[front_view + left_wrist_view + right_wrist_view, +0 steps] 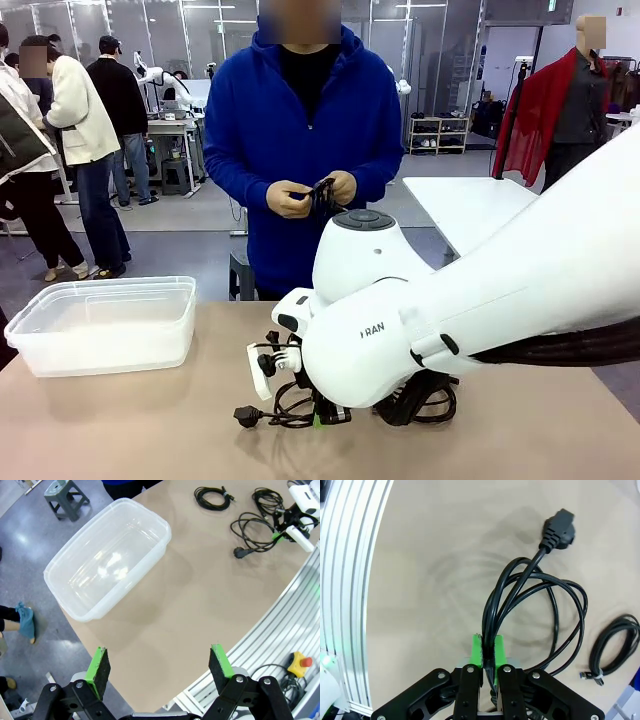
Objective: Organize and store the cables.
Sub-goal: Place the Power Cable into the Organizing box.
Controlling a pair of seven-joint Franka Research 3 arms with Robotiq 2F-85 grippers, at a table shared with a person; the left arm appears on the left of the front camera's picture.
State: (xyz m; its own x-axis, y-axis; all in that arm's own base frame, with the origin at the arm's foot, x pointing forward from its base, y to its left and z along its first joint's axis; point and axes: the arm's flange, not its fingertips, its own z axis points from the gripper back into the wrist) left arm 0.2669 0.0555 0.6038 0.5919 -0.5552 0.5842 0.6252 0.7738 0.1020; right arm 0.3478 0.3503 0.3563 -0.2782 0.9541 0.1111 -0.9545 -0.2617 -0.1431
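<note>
**Right wrist view: power cable pinched, bin off to the left**

The right tool [488, 652] has its green pads pressed together on several strands of the power cable [491, 615]. The cable's loops fan out beyond the fingertips and end in the chunky plug [560, 527]. The long axis from pinch to plug runs at a slant from the fingers. A faint shadow lies beside the loops, but I cannot tell whether they have cleared the worktop [150, 430].

In the front view this bundle sits mid-worktop, towards the near edge, with the plug pointing at the left edge. The clear bin [100, 350] stands at the far left corner, long side along the far edge and well apart from the bundle. The bin holds no cable. From the pinch it lies to the left and farther from the robot, the way the plug already points.

The left tool [160, 662] hangs high with its pads spread wide and nothing between them. It is the nearer of the two to the bin, but the right arm has the load. I judge the right arm must carry the cable across the middle, with the loops trailing below and liable to snag on the bin's rim.

A small coil [596, 652] lies on the worktop just beside the bundle. The person's hands [290, 200] beyond the far edge work on another cable [322, 190].
</note>
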